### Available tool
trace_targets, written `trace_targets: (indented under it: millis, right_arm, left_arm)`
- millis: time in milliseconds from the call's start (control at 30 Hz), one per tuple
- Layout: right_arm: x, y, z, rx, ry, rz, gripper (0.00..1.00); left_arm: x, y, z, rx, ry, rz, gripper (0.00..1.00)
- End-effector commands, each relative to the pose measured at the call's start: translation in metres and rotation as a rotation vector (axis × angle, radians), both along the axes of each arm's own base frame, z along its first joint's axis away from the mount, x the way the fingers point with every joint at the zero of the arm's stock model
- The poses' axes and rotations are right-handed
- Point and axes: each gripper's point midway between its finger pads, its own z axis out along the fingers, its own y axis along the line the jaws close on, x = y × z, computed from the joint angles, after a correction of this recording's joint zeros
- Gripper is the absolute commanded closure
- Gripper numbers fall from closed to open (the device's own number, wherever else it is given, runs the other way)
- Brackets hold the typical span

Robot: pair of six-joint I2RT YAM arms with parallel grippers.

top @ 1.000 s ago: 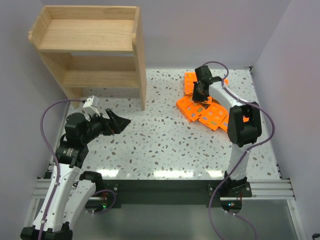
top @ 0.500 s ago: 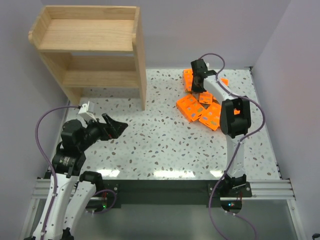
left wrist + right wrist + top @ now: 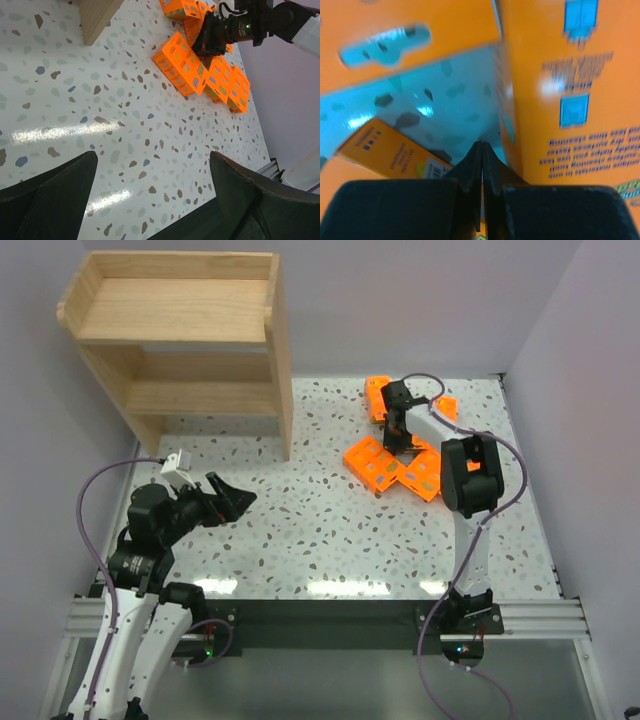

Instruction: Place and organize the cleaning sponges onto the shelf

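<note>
Cleaning sponges [image 3: 372, 460] lie in a loose, overlapping heap at the far right of the table [image 3: 320, 530], well apart from the shelf [image 3: 280, 360] at the far left. We judge the packs light, flat and fairly stiff, with smooth printed faces likely to slip, so we would pinch one across its thin edge. Our right gripper [image 3: 400, 428] is pressed shut on nothing, tips among the packs. Our left gripper [image 3: 230, 498] hangs wide open and empty, near left.

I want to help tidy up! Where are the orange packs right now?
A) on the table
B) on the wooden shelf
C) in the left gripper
A: the orange packs all lie on the speckled table by the right gripper; none shows on the shelf.
</note>
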Motion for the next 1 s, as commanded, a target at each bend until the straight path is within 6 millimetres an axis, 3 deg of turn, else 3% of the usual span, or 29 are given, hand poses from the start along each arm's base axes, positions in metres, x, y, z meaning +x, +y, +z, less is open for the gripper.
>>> trace_targets:
  millis: [0, 133, 200, 300, 433, 567, 600, 667, 800, 900, 967]
  right_arm:
    - [-0.013, 0.021, 0.049, 0.092, -0.074, 0.044, 1.0]
    - [-0.046, 0.034, 0.058, 0.161, -0.031, 0.028, 1.0]
    - [-0.061, 0.051, 0.068, 0.207, -0.022, 0.063, 1.0]
    - [-0.089, 0.076, 0.069, 0.249, 0.002, 0.123, 1.0]
    - [-0.118, 0.095, 0.052, 0.261, 0.07, 0.179, 1.0]
    - [-0.139, 0.113, 0.047, 0.312, 0.12, 0.238, 1.0]
    - [-0.142, 0.112, 0.047, 0.304, 0.106, 0.242, 1.0]
    - [-0.138, 0.105, 0.071, 0.292, 0.015, 0.232, 1.0]
    - [-0.113, 0.079, 0.112, 0.179, -0.119, 0.177, 1.0]
    - [-0.092, 0.044, 0.118, 0.043, -0.125, 0.055, 1.0]
    - [-0.08, 0.022, 0.103, -0.006, -0.086, -0.012, 1.0]
  left_arm:
    - [0.005, -0.006, -0.002, -0.028, -0.001, -0.019, 0.0]
    - [0.009, -0.009, -0.012, -0.033, 0.019, -0.035, 0.0]
    - [0.011, -0.01, -0.018, -0.028, 0.032, -0.039, 0.0]
    - [0.013, -0.01, -0.045, -0.014, 0.098, -0.039, 0.02]
    - [0.015, -0.017, -0.062, -0.016, 0.143, -0.058, 0.11]
    - [0.022, -0.029, -0.055, -0.025, 0.124, -0.066, 0.16]
    - [0.023, -0.032, -0.054, -0.023, 0.125, -0.068, 0.16]
    - [0.023, -0.04, -0.053, -0.01, 0.131, -0.082, 0.16]
    - [0.024, -0.047, -0.043, -0.016, 0.111, -0.089, 0.16]
    - [0.024, -0.048, -0.045, -0.013, 0.127, -0.078, 0.18]
    - [0.023, -0.048, -0.048, -0.009, 0.142, -0.067, 0.18]
